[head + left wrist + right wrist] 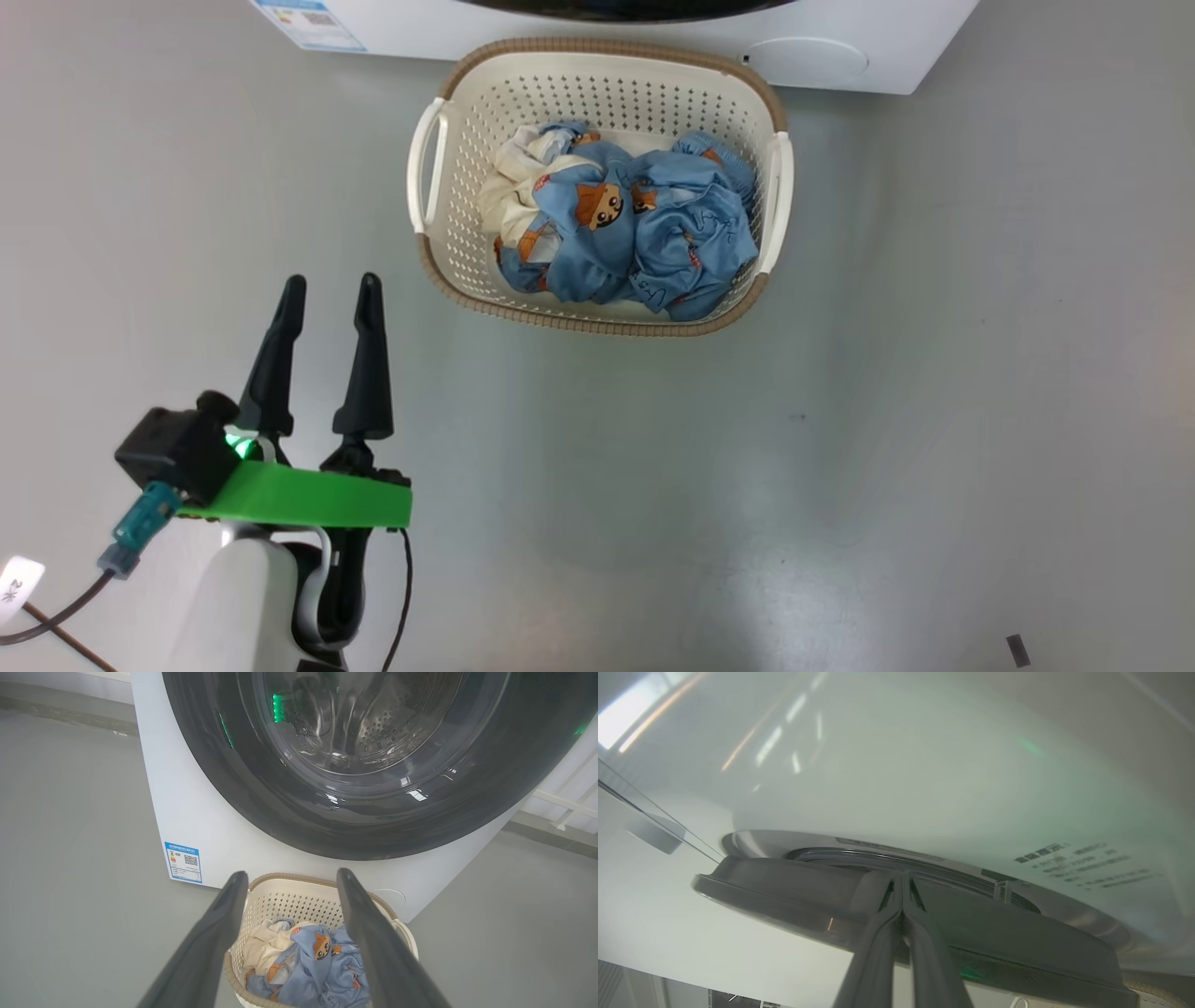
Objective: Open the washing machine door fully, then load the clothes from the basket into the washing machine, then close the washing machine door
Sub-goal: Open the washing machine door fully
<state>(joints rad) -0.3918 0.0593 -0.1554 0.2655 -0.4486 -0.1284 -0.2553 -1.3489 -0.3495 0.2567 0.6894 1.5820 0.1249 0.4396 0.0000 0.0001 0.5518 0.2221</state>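
The cream basket point(597, 322) stands on the floor right in front of the white washing machine point(840, 37), with the blue printed clothes point(653, 233) and a cream piece heaped inside. My left gripper point(332, 280) hangs open and empty, left of and nearer than the basket. In the left wrist view the left gripper point(290, 875) frames the basket point(289, 905) and clothes point(313, 961) below the black-rimmed washing machine door point(280, 802). My right gripper point(902, 877) is shut, tips at the door's rim edge point(784, 891), where a narrow gap shows against the machine's front.
A blue label point(183, 862) sits at the machine's lower left corner. Grey floor spreads open to the left, right and in front of the basket. A small dark scrap point(1018, 651) lies at the lower right. A white frame point(560, 807) stands to the machine's right.
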